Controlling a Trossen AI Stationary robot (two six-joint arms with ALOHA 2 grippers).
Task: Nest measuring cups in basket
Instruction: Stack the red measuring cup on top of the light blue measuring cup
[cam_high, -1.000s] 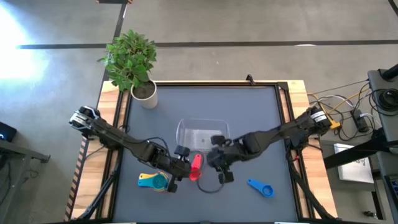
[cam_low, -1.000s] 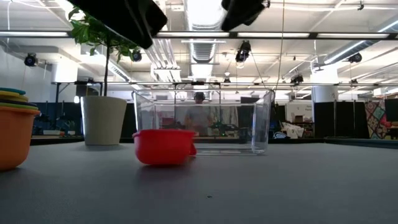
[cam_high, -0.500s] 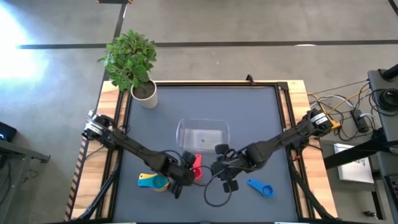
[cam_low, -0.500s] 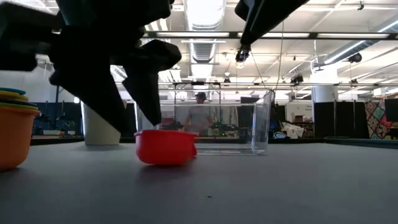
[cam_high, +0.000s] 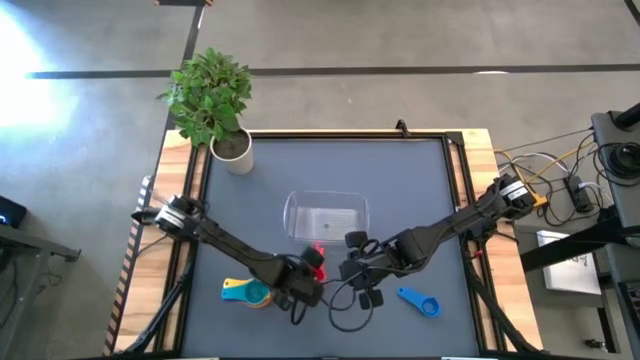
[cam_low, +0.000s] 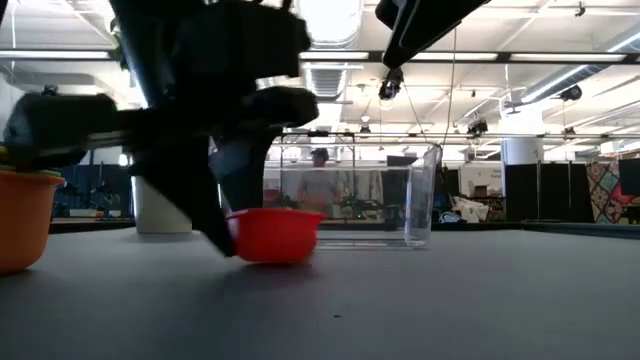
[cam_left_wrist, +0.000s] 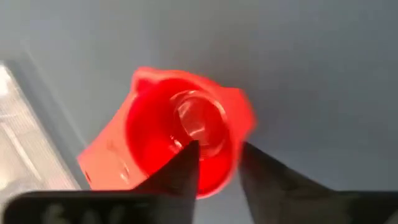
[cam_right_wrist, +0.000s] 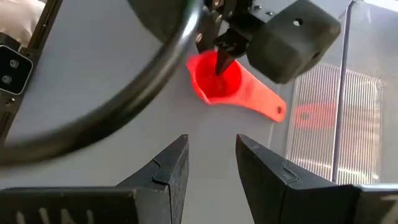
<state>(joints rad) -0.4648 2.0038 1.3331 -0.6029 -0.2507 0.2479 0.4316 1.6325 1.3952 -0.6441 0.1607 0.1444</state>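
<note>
Grey concrete floor (cam_high: 420, 40), bright patch top-left. Dark worktop (cam_high: 330, 165) with wood edges. Potted plant (cam_high: 212, 100) at back-left corner. Open hall behind: ceiling light strips (cam_low: 560, 75), ducts, person (cam_low: 320, 180) standing far off.

One cup (cam_high: 316, 262) lies just before the basket (cam_high: 327, 217), the cup stack (cam_high: 248, 291) farther left.

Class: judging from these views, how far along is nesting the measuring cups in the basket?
Done: several cups are stacked, outside the basket. In hand: the left gripper has one finger inside the red cup. Left: red and blue cup, then the basket.
</note>
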